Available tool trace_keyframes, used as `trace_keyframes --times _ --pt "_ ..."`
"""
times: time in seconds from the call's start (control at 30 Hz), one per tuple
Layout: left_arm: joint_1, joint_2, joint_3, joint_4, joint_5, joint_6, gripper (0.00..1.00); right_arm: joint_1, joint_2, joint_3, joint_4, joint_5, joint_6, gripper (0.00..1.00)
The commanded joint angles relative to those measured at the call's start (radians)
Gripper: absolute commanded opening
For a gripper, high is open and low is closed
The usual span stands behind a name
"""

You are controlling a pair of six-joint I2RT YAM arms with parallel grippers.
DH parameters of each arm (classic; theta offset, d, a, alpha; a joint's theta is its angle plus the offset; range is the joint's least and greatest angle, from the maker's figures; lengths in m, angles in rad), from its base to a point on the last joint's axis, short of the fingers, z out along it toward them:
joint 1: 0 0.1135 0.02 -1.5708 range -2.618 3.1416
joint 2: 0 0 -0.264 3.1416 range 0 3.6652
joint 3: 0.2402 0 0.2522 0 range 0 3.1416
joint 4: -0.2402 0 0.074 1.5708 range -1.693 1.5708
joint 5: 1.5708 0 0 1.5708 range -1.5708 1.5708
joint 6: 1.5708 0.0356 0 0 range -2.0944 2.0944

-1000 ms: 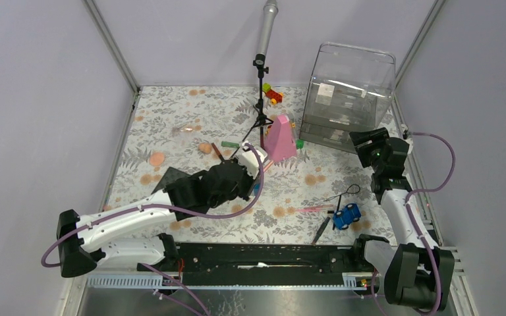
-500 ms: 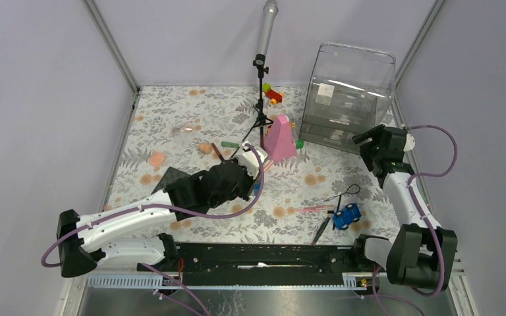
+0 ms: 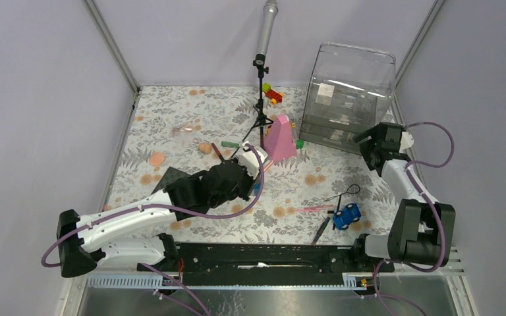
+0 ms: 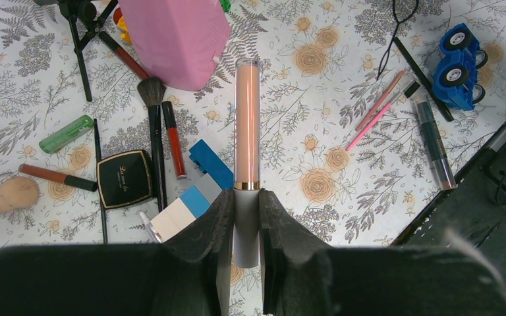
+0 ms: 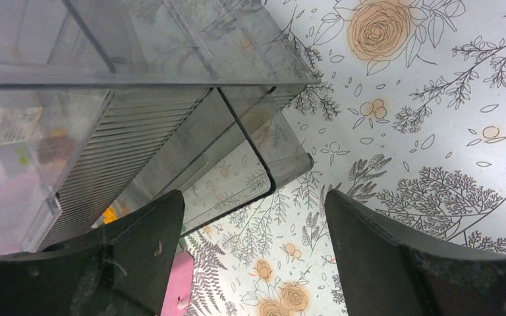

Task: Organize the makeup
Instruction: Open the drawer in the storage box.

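Makeup (image 3: pixel 204 147) lies strewn on the desk (image 3: pixel 171 112) left of the cone (image 3: pixel 280 138); the right gripper (image 3: pixel 367 143) hangs well right of it. Left wrist: the left gripper's (image 4: pixel 246 197) jaws clamp a peach tube (image 4: pixel 247 118) pointing toward the cone. Right wrist: the jaws gape wide, empty.

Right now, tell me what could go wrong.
The left hand pinches the peach tube only at its end; it could pivot or slip. The tube points at the pink cone; pushing ahead may topple it. The open right hand hangs close to the clear organizer and might bump it.
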Motion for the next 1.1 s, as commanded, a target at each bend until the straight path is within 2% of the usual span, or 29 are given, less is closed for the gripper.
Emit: trace_keyframes --times 0.0,0.23,0.33,0.57,0.77,1.07 --pt "0.001 -0.003 -0.008 0.015 -0.008 0.014 0.0 0.006 0.033 0.047 0.0 0.054 -0.035 0.84" --pt "0.001 -0.001 -0.009 0.015 -0.003 0.015 0.0 0.006 0.045 0.031 -0.005 0.08 -0.089 0.75" --pt "0.001 0.001 -0.008 0.015 0.0 0.016 0.0 0.006 0.026 0.018 -0.005 0.076 -0.102 0.68" --pt "0.001 0.005 -0.007 0.016 0.004 0.014 0.0 0.006 -0.038 -0.015 -0.031 0.047 -0.149 0.61" --pt "0.001 0.004 -0.007 0.017 0.014 0.014 0.0 0.006 -0.114 -0.062 -0.066 0.049 -0.19 0.61" --pt "0.001 -0.004 -0.01 0.019 0.02 0.015 0.0 0.006 -0.135 -0.078 -0.093 0.058 -0.229 0.63"
